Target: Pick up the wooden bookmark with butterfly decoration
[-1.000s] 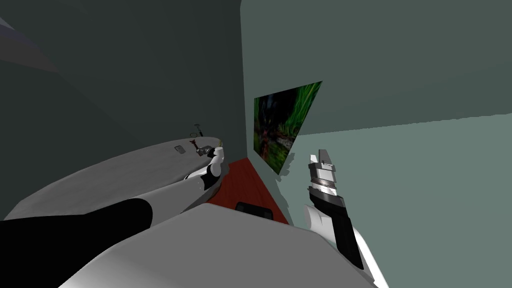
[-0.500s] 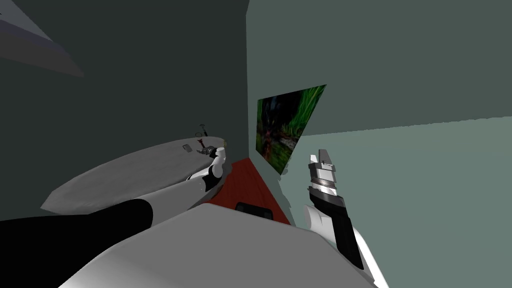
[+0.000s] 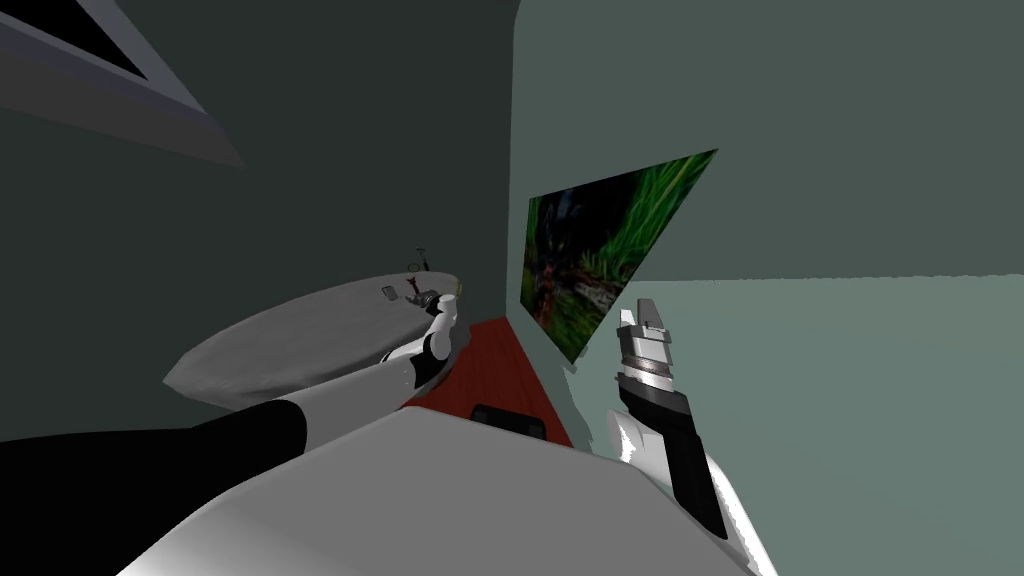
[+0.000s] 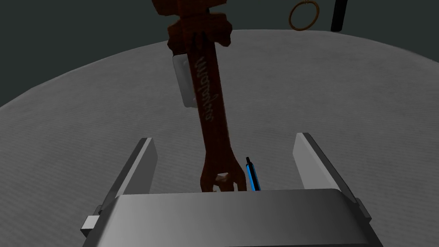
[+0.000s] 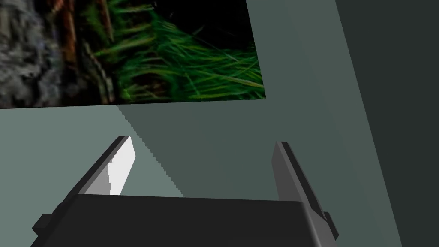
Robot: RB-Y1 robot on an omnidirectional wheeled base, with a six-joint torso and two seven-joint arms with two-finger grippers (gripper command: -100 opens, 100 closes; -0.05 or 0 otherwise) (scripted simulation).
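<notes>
The bookmark (image 4: 211, 98) is a long dark red-brown strip with pale script along it and a butterfly-shaped far end. It runs out from the body of my left gripper (image 4: 224, 137), midway between the fingers. They stand wide open and neither touches it. Under it lies the round grey table (image 4: 334, 98). In the head view the left gripper (image 3: 425, 297) is at the table's far end (image 3: 300, 330), with the bookmark (image 3: 414, 288) just beyond it. My right gripper (image 3: 640, 312) is raised by the wall, and its fingers (image 5: 122, 165) are open on nothing.
A small white block (image 4: 182, 85) lies behind the bookmark. A thin blue pen-like thing (image 4: 253, 176) lies by its near end. A brown ring (image 4: 303, 15) and a dark rod (image 4: 338, 15) stand past the table's far edge. A red floor strip (image 3: 490, 365) runs beside the table.
My head view has swung, so the table, the wall corner and the picture sit further right. The left hand stays at the bookmark. The right arm has not moved.
</notes>
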